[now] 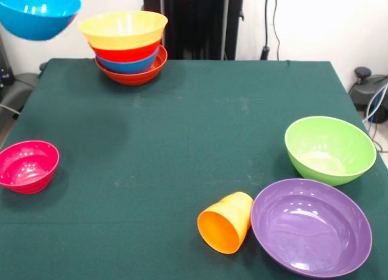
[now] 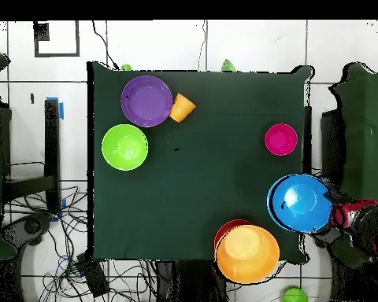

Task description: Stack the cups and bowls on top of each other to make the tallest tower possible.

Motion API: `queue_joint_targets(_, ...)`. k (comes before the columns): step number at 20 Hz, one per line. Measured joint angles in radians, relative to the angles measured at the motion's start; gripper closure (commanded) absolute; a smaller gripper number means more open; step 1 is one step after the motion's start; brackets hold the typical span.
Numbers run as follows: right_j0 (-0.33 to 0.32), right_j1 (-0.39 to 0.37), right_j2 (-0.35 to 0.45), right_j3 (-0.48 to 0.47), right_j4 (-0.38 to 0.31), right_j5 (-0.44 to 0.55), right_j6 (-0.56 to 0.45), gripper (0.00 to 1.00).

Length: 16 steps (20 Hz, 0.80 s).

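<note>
Nearest the front camera on the table (image 1: 182,140) – purple bowl (image 1: 311,226) at the near right, orange cup (image 1: 226,222) on its side just beside it, mouth toward the camera; whether they touch I can't tell. Light green bowl (image 1: 330,149) sits upright a little behind the purple one, close to the right edge. Small magenta bowl (image 1: 27,165) stands alone at the left edge, well apart from the rest. Far left corner: the tower (image 1: 128,46), red-orange bowl at the base, blue, red-orange, wide yellow bowl on top, all nested upright.

Blue bowl (image 1: 37,12) is up in the air at the top left, tilted, clear of the table, left of the tower and higher than its top; cut off by the picture's edge. Overhead it hangs over the table's edge beside the tower, with my hand (image 2: 339,216) at its outer rim and the arm reaching in from off the table. My hand looks to be carrying the bowl, but its fingers are hidden – can't tell how far open.
</note>
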Motion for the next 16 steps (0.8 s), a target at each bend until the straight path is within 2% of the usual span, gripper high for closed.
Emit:
queue_joint_targets(4, -0.011, -0.028, 0.019, 0.015, 0.084, 0.059, 0.001, 1.0)
queue_joint_targets(5, -0.04, -0.056, 0.057, 0.051, 0.148, 0.053, 0.007, 1.0)
queue_joint_targets(7, -0.073, -0.079, 0.101, 0.09, 0.202, 0.032, 0.019, 1.0)
queue_joint_targets(11, -0.144, -0.119, 0.2, 0.19, 0.297, -0.068, 0.084, 1.0)
queue_joint_targets(16, -0.186, -0.138, 0.276, 0.294, 0.321, -0.219, 0.197, 1.0)
